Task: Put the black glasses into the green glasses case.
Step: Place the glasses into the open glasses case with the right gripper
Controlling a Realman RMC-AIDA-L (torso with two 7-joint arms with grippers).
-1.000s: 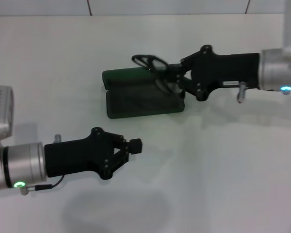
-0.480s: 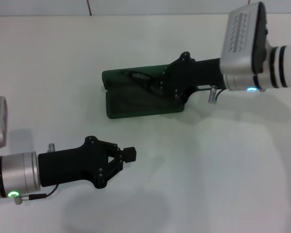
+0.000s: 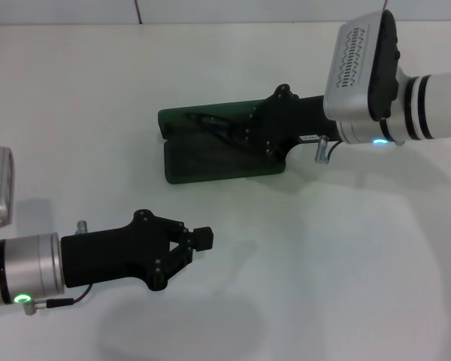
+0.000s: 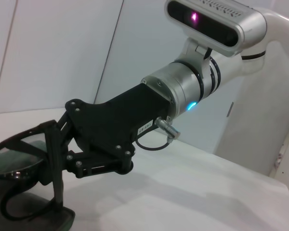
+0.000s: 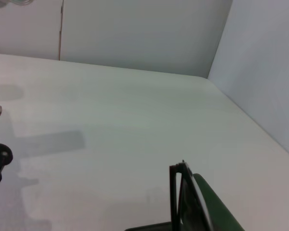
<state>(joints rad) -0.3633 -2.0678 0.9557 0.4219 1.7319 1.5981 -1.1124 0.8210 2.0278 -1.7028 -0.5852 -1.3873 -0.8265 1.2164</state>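
The green glasses case (image 3: 209, 162) lies open on the white table, its lid half on the far side. The black glasses (image 3: 214, 123) are held just above the case. My right gripper (image 3: 240, 132) reaches in from the right and is shut on them. In the left wrist view the same gripper (image 4: 53, 166) holds the glasses (image 4: 17, 154) over the case's rim (image 4: 43, 216). The right wrist view shows the frame (image 5: 179, 192) against the case's green edge (image 5: 213, 208). My left gripper (image 3: 203, 238) is shut and empty, in front of the case and apart from it.
The white table (image 3: 346, 248) stretches around the case. A wall stands at the table's far edge (image 3: 210, 11). The right arm's white forearm and camera housing (image 3: 361, 68) hang over the table's right side.
My right gripper turned and lowered the glasses down toward the case. The left arm drew back a little toward the left.
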